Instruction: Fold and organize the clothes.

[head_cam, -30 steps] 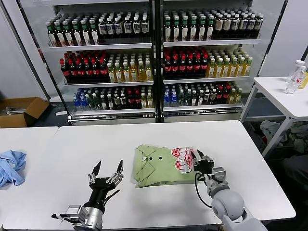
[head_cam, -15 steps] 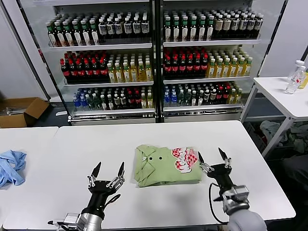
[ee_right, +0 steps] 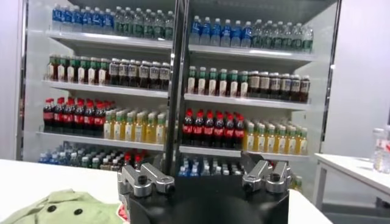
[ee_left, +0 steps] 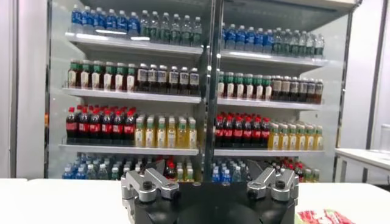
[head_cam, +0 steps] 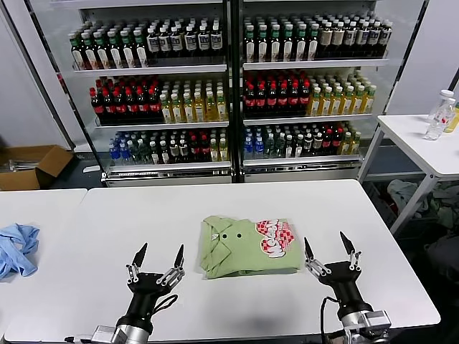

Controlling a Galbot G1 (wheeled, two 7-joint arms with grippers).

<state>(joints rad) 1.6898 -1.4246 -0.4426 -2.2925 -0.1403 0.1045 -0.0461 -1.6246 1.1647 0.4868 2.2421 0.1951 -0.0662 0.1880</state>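
Head view: right gripper (head_cam: 329, 249) released folded polo shirt (head_cam: 249, 246), withdrawn, fingers apart; left gripper (head_cam: 155, 259) spread

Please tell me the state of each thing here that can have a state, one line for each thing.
polo shirt: folded, lying flat on the white table, collar side towards the left hand.
left hand: open, empty, clear of the shirt.
right hand: open, empty, beside the shirt, not touching.
blue cloth: crumpled, unfolded.

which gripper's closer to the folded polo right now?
Right. The right gripper sits just off the green polo shirt beside its checkered print; the left gripper is farther off the collar side.
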